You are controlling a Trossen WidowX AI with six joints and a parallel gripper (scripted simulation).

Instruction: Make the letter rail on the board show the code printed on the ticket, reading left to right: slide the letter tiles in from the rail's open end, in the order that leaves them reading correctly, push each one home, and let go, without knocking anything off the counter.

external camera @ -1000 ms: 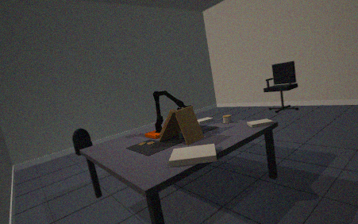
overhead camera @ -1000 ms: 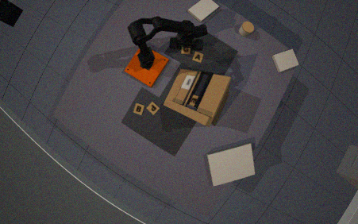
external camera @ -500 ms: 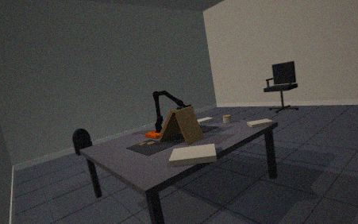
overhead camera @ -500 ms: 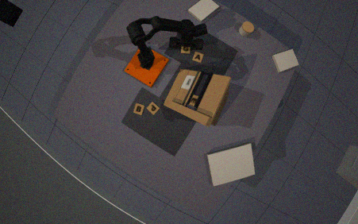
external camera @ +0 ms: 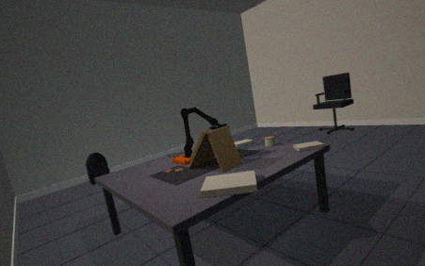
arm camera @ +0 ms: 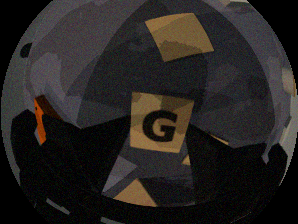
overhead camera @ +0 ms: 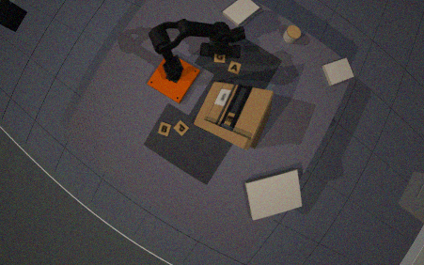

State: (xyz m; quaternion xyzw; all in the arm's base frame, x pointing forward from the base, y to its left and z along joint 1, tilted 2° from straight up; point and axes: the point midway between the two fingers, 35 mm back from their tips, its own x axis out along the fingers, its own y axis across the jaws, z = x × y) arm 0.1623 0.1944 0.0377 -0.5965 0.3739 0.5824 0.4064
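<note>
Letter tile [overhead camera: 219, 58] [arm camera: 160, 122], tan, black G

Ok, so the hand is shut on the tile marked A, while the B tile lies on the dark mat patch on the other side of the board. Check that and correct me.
Wrong letter: the wrist view shows the hand shut on the G tile. The rest stands.

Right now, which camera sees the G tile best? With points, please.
The wrist view: the G tile [overhead camera: 219, 57] [arm camera: 161, 122] looks big there, its whole letter readable between the jaws. From the top it's small and partly covered by the gripper [overhead camera: 220, 53] [arm camera: 160, 122]. The exterior view doesn't show it.
</note>
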